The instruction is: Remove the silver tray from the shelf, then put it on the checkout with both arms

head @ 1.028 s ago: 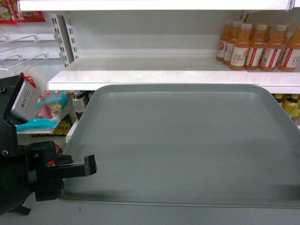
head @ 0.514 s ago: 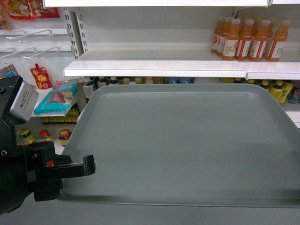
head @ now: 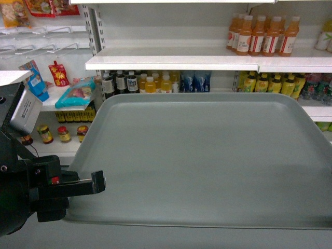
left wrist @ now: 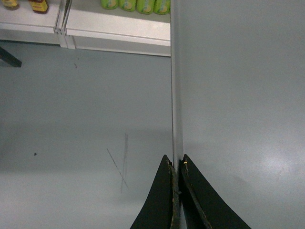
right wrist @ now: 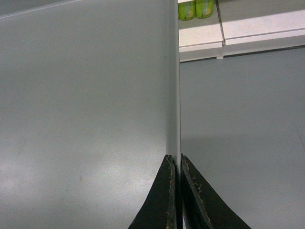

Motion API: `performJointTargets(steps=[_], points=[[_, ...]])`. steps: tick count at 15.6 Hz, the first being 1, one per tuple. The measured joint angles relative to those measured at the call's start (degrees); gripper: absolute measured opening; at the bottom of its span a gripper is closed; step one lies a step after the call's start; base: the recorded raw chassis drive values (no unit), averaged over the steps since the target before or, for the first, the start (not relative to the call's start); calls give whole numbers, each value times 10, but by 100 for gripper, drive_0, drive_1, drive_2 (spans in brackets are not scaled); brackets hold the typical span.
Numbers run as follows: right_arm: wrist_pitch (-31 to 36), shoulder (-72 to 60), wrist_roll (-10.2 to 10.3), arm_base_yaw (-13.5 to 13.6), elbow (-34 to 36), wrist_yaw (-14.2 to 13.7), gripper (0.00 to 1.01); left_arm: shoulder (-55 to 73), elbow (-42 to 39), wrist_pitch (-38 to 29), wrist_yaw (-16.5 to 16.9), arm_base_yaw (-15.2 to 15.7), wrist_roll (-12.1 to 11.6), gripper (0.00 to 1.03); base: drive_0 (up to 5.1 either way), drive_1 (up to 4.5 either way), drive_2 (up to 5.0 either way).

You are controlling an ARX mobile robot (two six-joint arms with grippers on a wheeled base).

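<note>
Grey-green silver tray (head: 207, 161) bare; both rims pinched by fingers (left wrist: 167, 200).

We face a white store shelf (head: 171, 63) whose upper board carries a row of orange drink bottles (head: 262, 35) at its right end. The board below holds small dark and yellow bottles (head: 136, 83). In both wrist views we see grey floor (left wrist: 86, 109) and a low white board with green bottles (left wrist: 136, 5).
</note>
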State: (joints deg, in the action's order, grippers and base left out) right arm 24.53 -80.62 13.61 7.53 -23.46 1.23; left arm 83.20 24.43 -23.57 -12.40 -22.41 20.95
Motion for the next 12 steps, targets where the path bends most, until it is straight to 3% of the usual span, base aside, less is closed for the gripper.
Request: performJointTargets(steps=[12], points=[[0,0,1,0,0,0,2,0,0,-1,0,0,0,2,6,-418,430]])
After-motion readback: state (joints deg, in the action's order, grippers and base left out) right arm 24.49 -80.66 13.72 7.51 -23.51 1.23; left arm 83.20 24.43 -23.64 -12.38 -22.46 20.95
